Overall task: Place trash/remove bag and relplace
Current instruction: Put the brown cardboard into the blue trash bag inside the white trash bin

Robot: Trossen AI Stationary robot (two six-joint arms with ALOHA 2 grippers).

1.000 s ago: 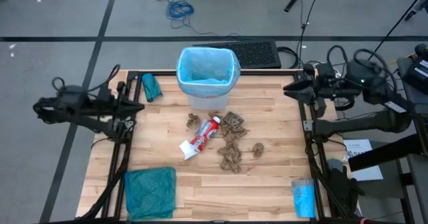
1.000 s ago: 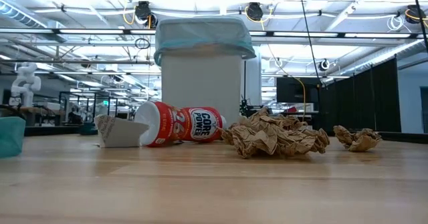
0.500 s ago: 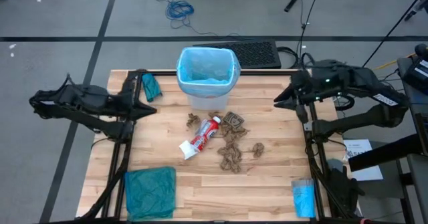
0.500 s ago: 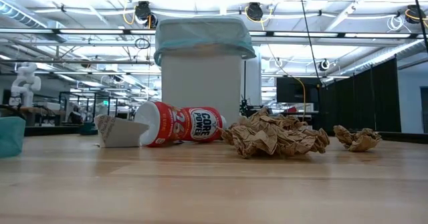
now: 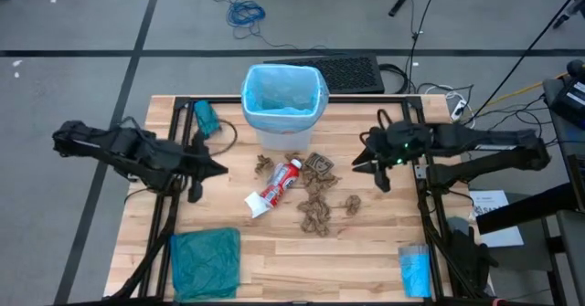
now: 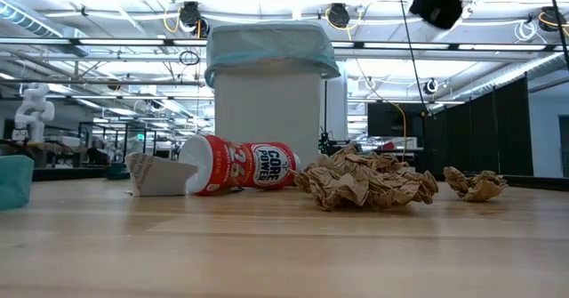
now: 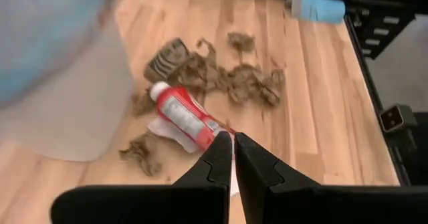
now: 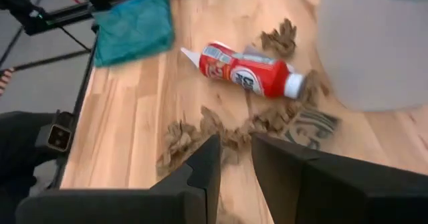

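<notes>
Black fingers on the left gripper (image 7: pixel 233 158) are pressed together with nothing between them, hanging above the wood just short of the squeeze tube (image 5: pixel 275 185). The right gripper (image 8: pixel 234 165) keeps a narrow gap between its fingers, also gripping nothing, poised over the brown paper scraps (image 5: pixel 320 196). Both seem lined up to start collecting the litter, which lies heaped mid-table (image 5: pixel 366 260) so either arm can reach it. The tube rests on its side, its long axis running diagonally: the wide end aims toward the near left corner, the other end toward the white bin (image 5: pixel 283 100). Inside that bin sits the light blue bag (image 5: pixel 283 91), folded over the rim, mouth up and ready.
</notes>
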